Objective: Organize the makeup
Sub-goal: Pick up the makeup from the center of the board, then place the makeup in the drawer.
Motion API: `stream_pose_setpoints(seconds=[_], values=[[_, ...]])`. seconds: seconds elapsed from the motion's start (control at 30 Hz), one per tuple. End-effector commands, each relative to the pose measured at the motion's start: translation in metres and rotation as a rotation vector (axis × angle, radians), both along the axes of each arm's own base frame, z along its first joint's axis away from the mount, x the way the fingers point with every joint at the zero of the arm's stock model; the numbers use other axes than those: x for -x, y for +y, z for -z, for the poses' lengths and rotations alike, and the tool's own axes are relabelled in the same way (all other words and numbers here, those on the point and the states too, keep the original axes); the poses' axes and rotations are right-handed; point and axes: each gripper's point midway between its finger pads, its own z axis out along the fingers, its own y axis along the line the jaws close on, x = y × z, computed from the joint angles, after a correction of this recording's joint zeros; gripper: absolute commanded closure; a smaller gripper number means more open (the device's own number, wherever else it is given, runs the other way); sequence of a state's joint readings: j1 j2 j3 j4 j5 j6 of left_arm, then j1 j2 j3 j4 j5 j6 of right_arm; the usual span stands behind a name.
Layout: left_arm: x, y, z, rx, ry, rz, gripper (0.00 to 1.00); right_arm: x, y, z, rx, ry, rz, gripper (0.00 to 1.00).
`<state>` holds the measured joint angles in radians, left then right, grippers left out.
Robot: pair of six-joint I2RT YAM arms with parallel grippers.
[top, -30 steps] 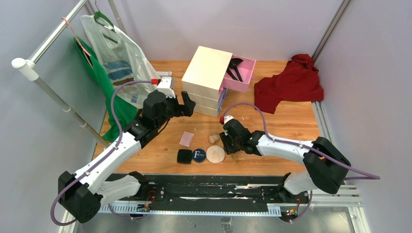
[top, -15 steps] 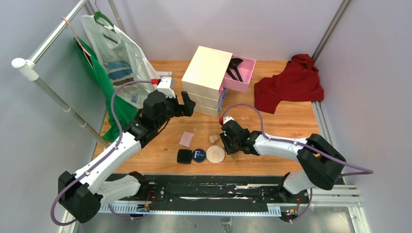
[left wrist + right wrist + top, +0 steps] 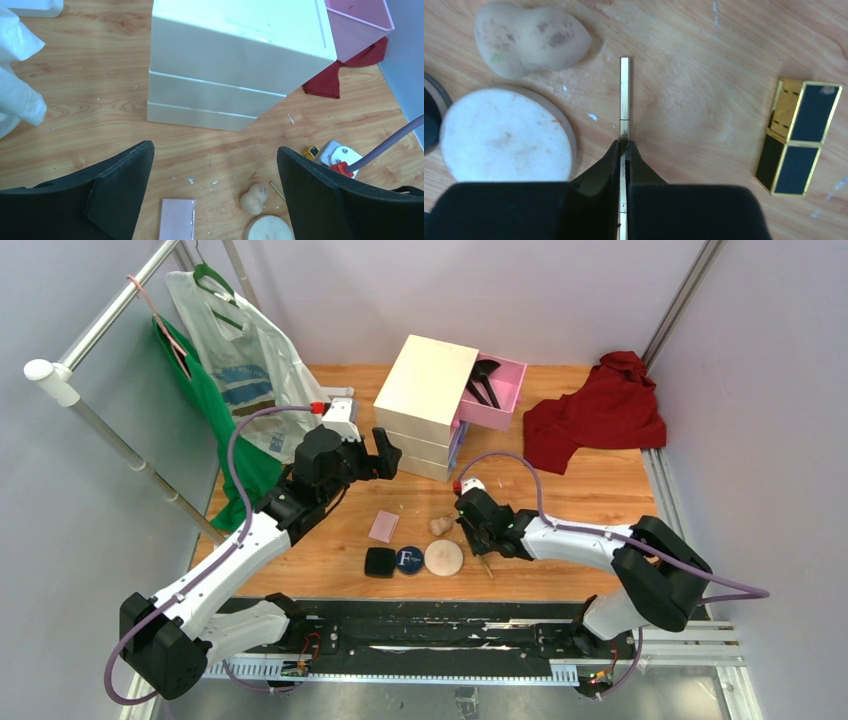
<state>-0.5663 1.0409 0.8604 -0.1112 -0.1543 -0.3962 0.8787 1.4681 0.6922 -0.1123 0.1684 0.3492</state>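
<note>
table [image 3: 600, 500]: wood, plain grain, low sheen, flecked with white crumbs
chest [image 3: 235, 45]: cream, smooth, plastic-looking, mild gloss
pink drawer [image 3: 357, 27]: smooth pink plastic, slightly see-through
sponge [image 3: 531, 37]: beige, matt, soft-looking, blotched with stains
puff [image 3: 506, 135]: pale, matt, velvety face, faint marks
pencil [image 3: 624, 90]: thin, gold metallic sheen
lipstick [image 3: 801, 135]: glossy black panels, shiny gold edging
right gripper [image 3: 624, 150]: fingers matt black, finely grained
red garment [image 3: 600, 415]: cloth, matt, crumpled

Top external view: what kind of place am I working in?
Probably a lab test booth dressed as a vanity corner: wooden table boxed in by grey panels, a clothes rail, a cream drawer chest.
</note>
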Motion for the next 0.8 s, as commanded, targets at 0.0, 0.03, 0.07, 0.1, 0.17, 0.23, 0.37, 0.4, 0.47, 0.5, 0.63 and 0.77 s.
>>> stream_pose_setpoints(seconds=[0.0, 0.03, 0.07, 0.1, 0.17, 0.23, 0.37, 0.4, 0.47, 0.5, 0.63, 0.77], values=[[-0.001, 0.001, -0.017, 0.009, -0.047, -0.010, 0.02, 0.002, -0.014, -0.026, 0.074, -0.059, 0.017, 0.99], [-0.001, 0.001, -0.017, 0.011, -0.049, -0.012, 0.02, 0.000, -0.011, -0.041, 0.062, -0.086, 0.014, 0.99], [-0.001, 0.001, -0.017, 0.011, -0.049, -0.012, 0.02, -0.001, -0.010, -0.055, 0.055, -0.111, 0.012, 0.99], [-0.001, 0.001, -0.017, 0.012, -0.050, -0.013, 0.02, -0.002, -0.009, -0.070, 0.046, -0.137, 0.009, 0.99], [-0.001, 0.001, -0.018, 0.015, -0.051, -0.011, 0.02, -0.004, -0.008, -0.102, 0.024, -0.197, 0.008, 0.99], [0.000, 0.001, -0.019, 0.018, -0.050, -0.009, 0.02, -0.008, -0.007, -0.136, -0.014, -0.261, 0.014, 0.99], [0.000, 0.001, -0.020, 0.021, -0.052, -0.008, 0.02, -0.030, -0.013, -0.211, -0.067, -0.462, 0.064, 0.99], [0.000, 0.001, -0.021, 0.023, -0.054, -0.008, 0.02, -0.038, -0.013, -0.232, -0.081, -0.516, 0.080, 0.99], [0.001, 0.000, -0.021, 0.027, -0.054, -0.004, 0.02, -0.055, -0.015, -0.263, -0.082, -0.583, 0.104, 0.99], [0.001, 0.000, -0.022, 0.029, -0.055, -0.004, 0.02, -0.065, -0.013, -0.278, -0.090, -0.610, 0.114, 0.99], [0.002, 0.000, -0.023, 0.033, -0.057, 0.000, 0.02, -0.114, -0.008, -0.321, -0.100, -0.687, 0.133, 0.99], [0.003, 0.003, -0.026, 0.034, -0.067, -0.010, 0.02, -0.165, -0.006, -0.346, -0.107, -0.724, 0.149, 0.99]])
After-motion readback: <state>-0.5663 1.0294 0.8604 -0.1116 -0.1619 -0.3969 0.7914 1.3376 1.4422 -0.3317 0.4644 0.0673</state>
